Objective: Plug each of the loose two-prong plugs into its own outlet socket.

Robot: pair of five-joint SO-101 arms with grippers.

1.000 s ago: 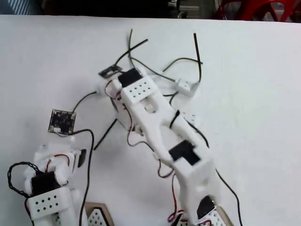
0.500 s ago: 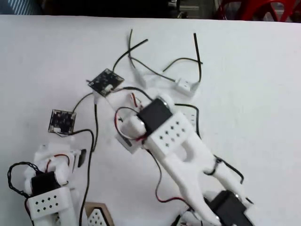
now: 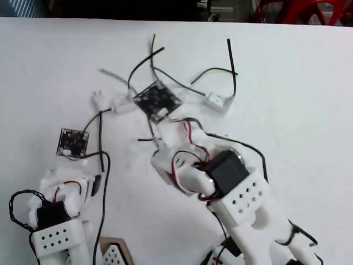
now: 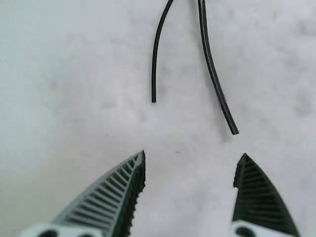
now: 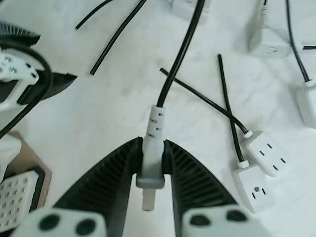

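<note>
Covering nearly all of the high view, the white table (image 3: 309, 83) carries a loose tangle of black cords (image 3: 218, 70), spread out so that each lead can be picked on its own. The right arm (image 3: 237, 190) is stretched out low into that tangle, while the left arm (image 3: 55, 232) sits folded near the table's front edge, out of the way of the working side. The right gripper (image 5: 151, 143) is clenched on a two-prong plug (image 5: 149, 168), pinching its pale body from both sides just behind the strain relief, with its cord running away over the table. A prong pokes out of the grey end on the wrist side of the jaws, so the metal seems to face back toward the arm rather than outward. Judging from that, the plug will need turning or a fresh grip before it can meet a socket. Just beside it lie two white outlet sockets (image 5: 266, 154), close together with their slotted faces up and each on its own cord, which leaves them open to a push from above. The left gripper (image 4: 192, 157) hangs released, jaws wide apart over bare table and holding nothing. Two loose cord ends (image 4: 153, 74) lie a little beyond its tips, apart from each other and touching neither jaw.
</note>
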